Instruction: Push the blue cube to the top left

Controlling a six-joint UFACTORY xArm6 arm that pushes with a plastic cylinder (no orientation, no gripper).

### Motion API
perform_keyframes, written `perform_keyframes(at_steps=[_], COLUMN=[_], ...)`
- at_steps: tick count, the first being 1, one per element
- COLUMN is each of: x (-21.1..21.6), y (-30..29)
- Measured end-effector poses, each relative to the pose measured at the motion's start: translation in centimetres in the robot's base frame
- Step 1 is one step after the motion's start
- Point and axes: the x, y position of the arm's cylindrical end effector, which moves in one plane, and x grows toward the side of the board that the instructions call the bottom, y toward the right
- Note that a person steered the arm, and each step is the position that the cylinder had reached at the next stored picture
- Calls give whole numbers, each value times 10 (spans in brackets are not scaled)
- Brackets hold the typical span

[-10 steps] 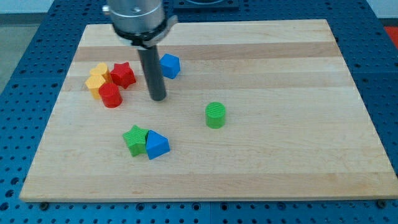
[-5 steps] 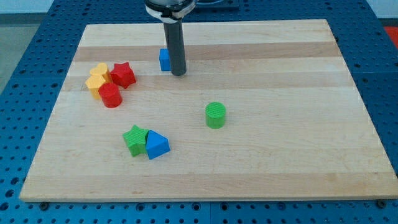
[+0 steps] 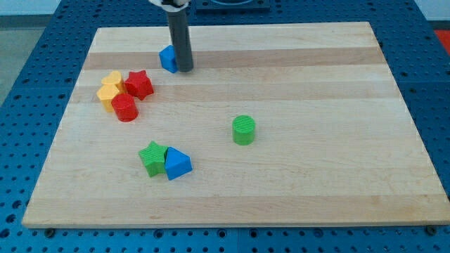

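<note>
The blue cube (image 3: 167, 58) sits on the wooden board (image 3: 316, 84) in the upper left part, partly hidden by my rod. My tip (image 3: 184, 69) rests on the board right against the cube's right side. The rod rises straight up out of the view's top.
A red star (image 3: 139, 83), a red cylinder (image 3: 125, 108) and two yellow blocks (image 3: 109, 89) cluster at the left. A green cylinder (image 3: 243, 130) stands right of centre. A green star (image 3: 152, 157) touches a blue triangular block (image 3: 176, 164) at lower left.
My tip moved from left of the cube round to its right side, then up and left. The blue cube slid up and left with it.
</note>
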Motion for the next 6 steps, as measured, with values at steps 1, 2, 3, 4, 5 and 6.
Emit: perform_keyframes(at_steps=[1, 2, 3, 4, 5, 6], x=[-4, -18, -34, -48, -64, -75], y=[-14, -20, -36, -51, -65, -83])
